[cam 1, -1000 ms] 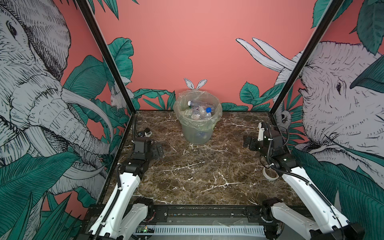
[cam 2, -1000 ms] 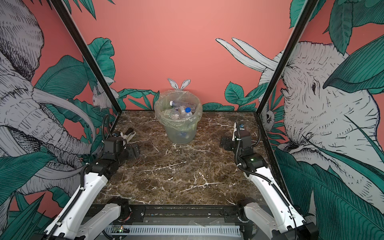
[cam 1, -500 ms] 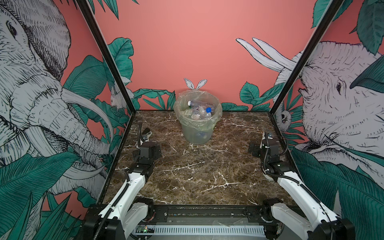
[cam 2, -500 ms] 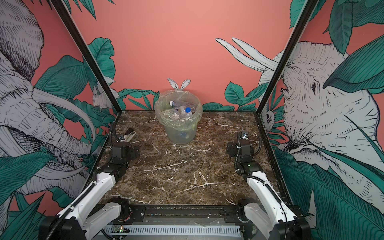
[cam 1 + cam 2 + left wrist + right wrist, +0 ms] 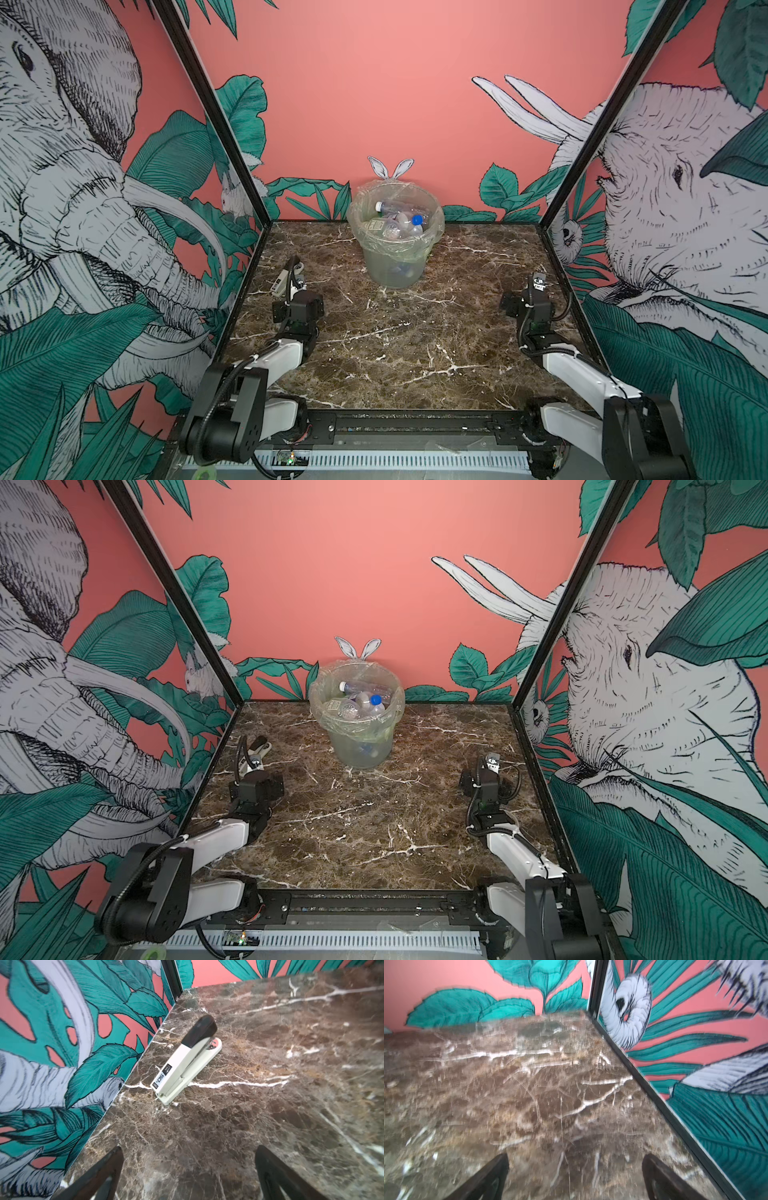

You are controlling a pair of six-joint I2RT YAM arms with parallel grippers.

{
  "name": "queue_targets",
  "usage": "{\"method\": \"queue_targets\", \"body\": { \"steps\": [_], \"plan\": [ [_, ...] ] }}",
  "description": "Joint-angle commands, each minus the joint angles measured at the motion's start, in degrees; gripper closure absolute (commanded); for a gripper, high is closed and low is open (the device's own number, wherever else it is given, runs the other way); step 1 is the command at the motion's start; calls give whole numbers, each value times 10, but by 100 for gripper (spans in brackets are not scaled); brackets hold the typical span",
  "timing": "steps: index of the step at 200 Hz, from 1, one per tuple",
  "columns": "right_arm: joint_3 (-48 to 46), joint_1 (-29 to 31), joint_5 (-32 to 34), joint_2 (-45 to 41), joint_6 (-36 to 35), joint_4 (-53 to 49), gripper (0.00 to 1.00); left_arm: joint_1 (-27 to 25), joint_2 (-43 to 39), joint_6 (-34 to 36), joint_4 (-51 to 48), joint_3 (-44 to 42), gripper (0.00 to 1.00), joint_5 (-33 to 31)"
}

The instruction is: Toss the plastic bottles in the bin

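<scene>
The left gripper (image 5: pixel 189 1153) has its two dark fingers (image 5: pixel 108 1167) spread wide apart with nothing between them, only bare brown marble tabletop (image 5: pixel 270 1084). Just ahead of those fingers lies a white stapler with a black tip (image 5: pixel 187 1059), flat on the marble beside the painted side wall and clear of both fingers. In both top views the stapler (image 5: pixel 284 276) (image 5: pixel 257 748) sits at the left-centre of the frame, just past the left arm (image 5: pixel 286 353).

The right gripper (image 5: pixel 576 1159) is also spread wide and holds nothing. Its fingers (image 5: pixel 660 1174) frame a blurred stretch of marble near the table's far corner. The right arm (image 5: pixel 536 307) is folded low at the right-centre of the frame, close to the right wall.

The plastic bottles (image 5: pixel 399 218) (image 5: pixel 361 700) are piled inside the bin (image 5: pixel 395 257) (image 5: pixel 361 746). They are clear ones, with a white cap and a blue cap showing on top, and more are dimly visible through the wall lower down. The bin stands upright in the upper centre of both top views, at the back edge of the table by the pink wall. Its clear bag liner is folded over the rim. It is well apart from both grippers.
</scene>
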Motion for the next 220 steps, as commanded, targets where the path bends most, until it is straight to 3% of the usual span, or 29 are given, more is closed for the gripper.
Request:
{"method": "queue_targets", "body": {
  "steps": [1, 39, 56, 86, 105, 131, 151, 170, 183, 198, 208, 220],
  "plan": [
    [-24, -3, 29, 27, -16, 123, 0, 3, 11, 26, 80, 11, 1, 1],
    [-35, -6, 38, 86, -23, 192, 0, 5, 43, 58, 156, 5, 1, 11],
    [-21, -10, 37, 86, -28, 163, 0, 5, 63, 69, 195, 1, 1, 28],
    [-40, -18, 50, 104, -64, 244, 0, 9, 124, 76, 298, -14, 1, 52],
    [-62, -24, 62, 117, -64, 302, 0, 9, 112, 73, 251, -2, 1, 74],
    [-103, -28, 56, 148, -72, 429, 0, 10, 124, 81, 270, -4, 1, 91],
    [-105, -30, 67, 176, -60, 446, 0, 13, 127, 81, 267, -3, 1, 105],
    [-104, -36, 20, 193, -76, 466, 0, 20, 141, 80, 281, -6, 1, 132],
    [-89, -36, -18, 197, -89, 438, 0, 21, 183, 93, 363, -13, 1, 130],
    [-77, -37, -66, 233, -104, 445, 0, 21, 152, 77, 273, -1, 1, 133],
    [-70, -36, -94, 266, -122, 493, 0, 25, 168, 80, 285, 12, 1, 138],
    [-57, -37, -147, 240, -135, 415, 0, 35, 164, 69, 265, 16, 1, 147]
  ]
}}
